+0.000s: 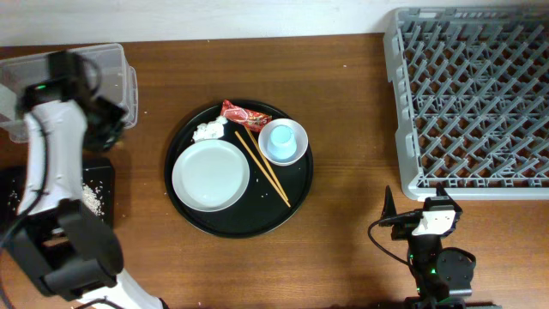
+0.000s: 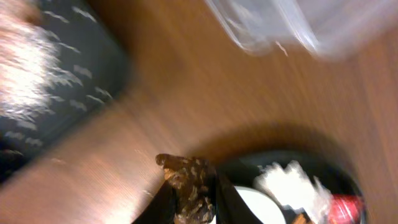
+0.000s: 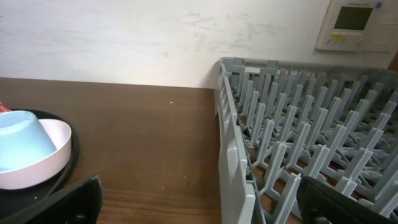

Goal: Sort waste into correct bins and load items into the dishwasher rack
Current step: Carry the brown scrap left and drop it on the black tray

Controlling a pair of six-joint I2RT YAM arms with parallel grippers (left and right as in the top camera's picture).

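My left gripper (image 2: 194, 208) is shut on a clump of brown food bits (image 2: 186, 180), above the wood between the clear tub (image 1: 107, 73) and the flat black tray (image 1: 96, 196), which holds scattered rice (image 2: 28, 74). Seen from overhead, the left gripper (image 1: 105, 124) hangs by the tub's front corner. The round black tray (image 1: 184, 137) carries a white plate (image 1: 211, 175), two chopsticks (image 1: 262, 169), a light-blue cup (image 1: 281, 140), a red wrapper (image 1: 245, 113) and a white tissue (image 1: 208, 130). My right gripper (image 3: 205, 211) stands open and empty at the grey rack's (image 1: 472, 103) front left corner.
In the left wrist view the picture is blurred; the tub (image 2: 292, 25) lies upper right and the tissue (image 2: 292, 183) lower right. A white wall with a control panel (image 3: 357, 25) stands behind the rack (image 3: 298, 143). Bare wood lies between the round tray and the rack.
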